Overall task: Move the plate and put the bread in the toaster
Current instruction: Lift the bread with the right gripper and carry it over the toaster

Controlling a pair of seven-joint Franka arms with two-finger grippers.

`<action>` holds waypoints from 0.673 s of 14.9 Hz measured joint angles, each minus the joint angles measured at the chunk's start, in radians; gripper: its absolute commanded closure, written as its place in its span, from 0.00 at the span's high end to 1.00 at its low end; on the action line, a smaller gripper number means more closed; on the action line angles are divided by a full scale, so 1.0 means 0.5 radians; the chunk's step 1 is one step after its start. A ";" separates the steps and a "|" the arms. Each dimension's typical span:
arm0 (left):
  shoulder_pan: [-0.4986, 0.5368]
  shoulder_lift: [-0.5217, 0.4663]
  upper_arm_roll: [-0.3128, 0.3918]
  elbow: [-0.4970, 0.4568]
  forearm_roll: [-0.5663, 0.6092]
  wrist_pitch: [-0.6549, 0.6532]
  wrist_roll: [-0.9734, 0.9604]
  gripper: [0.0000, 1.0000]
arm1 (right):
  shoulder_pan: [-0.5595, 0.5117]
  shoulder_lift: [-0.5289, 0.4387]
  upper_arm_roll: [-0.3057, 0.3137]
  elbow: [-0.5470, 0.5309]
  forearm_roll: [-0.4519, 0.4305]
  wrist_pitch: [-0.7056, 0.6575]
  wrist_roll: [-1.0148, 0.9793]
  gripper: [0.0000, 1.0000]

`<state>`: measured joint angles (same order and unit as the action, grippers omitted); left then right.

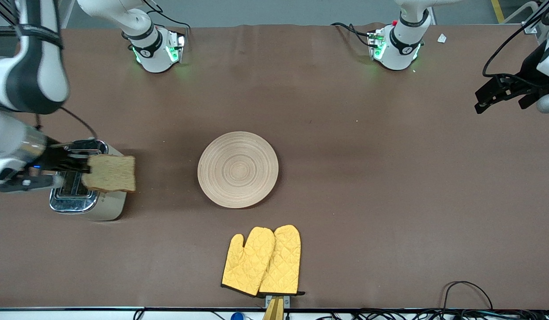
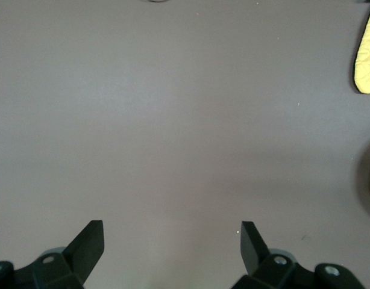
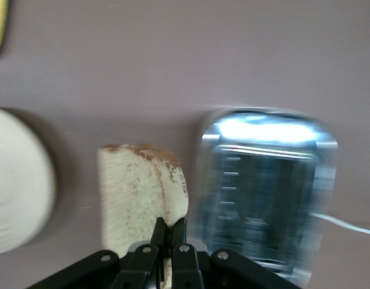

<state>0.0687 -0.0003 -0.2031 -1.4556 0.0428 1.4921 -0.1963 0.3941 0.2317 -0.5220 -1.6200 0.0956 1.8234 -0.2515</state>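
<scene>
The right end effector (image 1: pixel 81 171) is clamped on one edge of the bread (image 1: pixel 109 173), holding the slice in the air over the toaster (image 1: pixel 85 195) — the slice juts out from the fingertips toward the plate's side, overhanging the toaster's cream flank rather than sitting above a slot. The toaster stands at the right arm's end of the worktop (image 1: pixel 390 178). The plate (image 1: pixel 238 169) lies flat at mid-worktop, well apart from the toaster, with a pair of yellow oven mitts (image 1: pixel 262 261) nearer the front camera. The left end effector (image 2: pixel 173 253) waits over bare worktop at the left arm's end — fingers spread wide, gripping nothing.
</scene>
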 measured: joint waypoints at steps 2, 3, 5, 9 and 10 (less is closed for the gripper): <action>-0.012 0.007 -0.006 -0.001 0.000 0.000 0.000 1.00 | -0.045 0.000 -0.034 0.053 -0.164 -0.005 -0.027 0.00; -0.017 0.008 -0.007 -0.001 0.000 0.000 0.001 1.00 | -0.050 0.000 -0.036 0.060 -0.222 -0.006 -0.027 0.00; -0.024 0.008 -0.013 -0.001 0.000 -0.007 0.034 1.00 | -0.049 0.006 -0.033 0.061 -0.311 -0.006 -0.027 0.01; -0.024 0.009 -0.018 -0.004 0.000 -0.015 0.145 1.00 | -0.060 0.038 -0.034 0.061 -0.470 0.030 -0.025 0.02; -0.024 0.013 -0.018 -0.008 0.000 -0.015 0.154 1.00 | -0.071 0.042 -0.035 0.061 -0.479 0.038 -0.025 0.02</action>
<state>0.0568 0.0060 -0.2123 -1.4596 0.0426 1.4844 -0.1192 0.3588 0.2527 -0.5392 -1.5894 -0.1440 1.8425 -0.2641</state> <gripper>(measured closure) 0.000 0.938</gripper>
